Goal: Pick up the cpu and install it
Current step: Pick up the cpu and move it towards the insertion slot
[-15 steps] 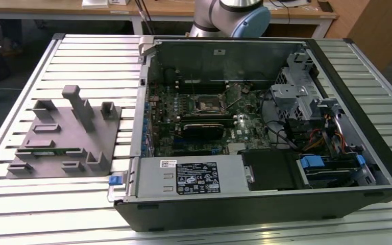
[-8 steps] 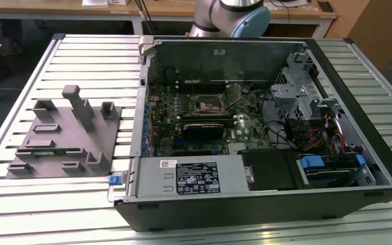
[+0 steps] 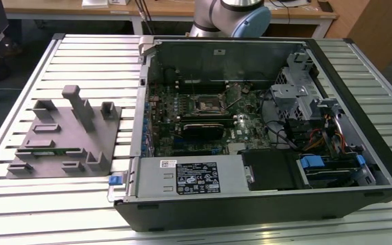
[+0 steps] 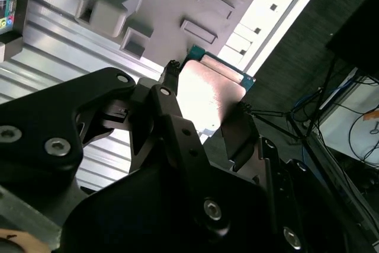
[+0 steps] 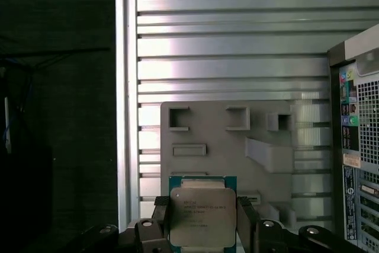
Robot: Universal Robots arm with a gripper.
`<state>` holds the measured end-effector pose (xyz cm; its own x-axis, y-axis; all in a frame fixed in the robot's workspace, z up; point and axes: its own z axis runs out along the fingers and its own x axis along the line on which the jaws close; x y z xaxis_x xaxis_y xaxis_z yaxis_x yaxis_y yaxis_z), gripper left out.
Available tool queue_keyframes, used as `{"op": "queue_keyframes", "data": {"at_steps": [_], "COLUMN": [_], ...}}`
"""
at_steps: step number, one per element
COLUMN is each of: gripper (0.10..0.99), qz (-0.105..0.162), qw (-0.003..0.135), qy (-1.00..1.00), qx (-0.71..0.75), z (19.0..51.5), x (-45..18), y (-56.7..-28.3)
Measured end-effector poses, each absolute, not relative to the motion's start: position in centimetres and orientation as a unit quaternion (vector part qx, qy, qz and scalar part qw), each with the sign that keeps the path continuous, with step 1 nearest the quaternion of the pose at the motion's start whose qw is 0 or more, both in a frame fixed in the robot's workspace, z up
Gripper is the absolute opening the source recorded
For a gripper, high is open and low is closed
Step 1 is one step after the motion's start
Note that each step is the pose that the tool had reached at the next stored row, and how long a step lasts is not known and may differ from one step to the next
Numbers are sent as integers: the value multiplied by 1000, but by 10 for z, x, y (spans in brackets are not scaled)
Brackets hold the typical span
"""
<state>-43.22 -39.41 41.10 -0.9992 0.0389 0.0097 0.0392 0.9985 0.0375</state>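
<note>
Black gripper (image 4: 208, 93) linkage up close, fingers (image 4: 170, 78) drawn in onto two opposite edges of the cpu (image 4: 204, 87). Nothing else in the grasp. Same hold in the first wrist view: cpu (image 5: 203, 217) pinched flat between the fingers, pale metal top toward the camera, green rim peeking out along one side.

Held clear of the grey holder tray (image 5: 225, 146), hanging over it rather than sitting in one of its recesses, by the look of both wrist views; well above the table. Tray itself lying on the slatted table (image 3: 80, 56), near the table's edge at the exterior view's left and just beside the open computer case (image 3: 359, 97).

Judged from that: pick-up done, install not yet done. Chip well apart from the motherboard socket (image 3: 210, 103), set toward the middle of the case floor. Socket seemingly without a chip, though too small to be sure. Left of the task: the whole install, meaning the way across into the case and the seating in that socket. Arm (image 3: 234, 15) rising beyond the table's far edge, behind the case.
</note>
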Motion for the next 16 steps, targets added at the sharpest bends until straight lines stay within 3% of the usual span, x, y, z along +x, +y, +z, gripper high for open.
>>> {"op": "queue_keyframes", "data": {"at_steps": [16], "gripper": [541], "qz": [-19], "qw": [5], "qy": [-1000], "qx": [-20], "z": [411], "x": [-409], "y": [-394]}}
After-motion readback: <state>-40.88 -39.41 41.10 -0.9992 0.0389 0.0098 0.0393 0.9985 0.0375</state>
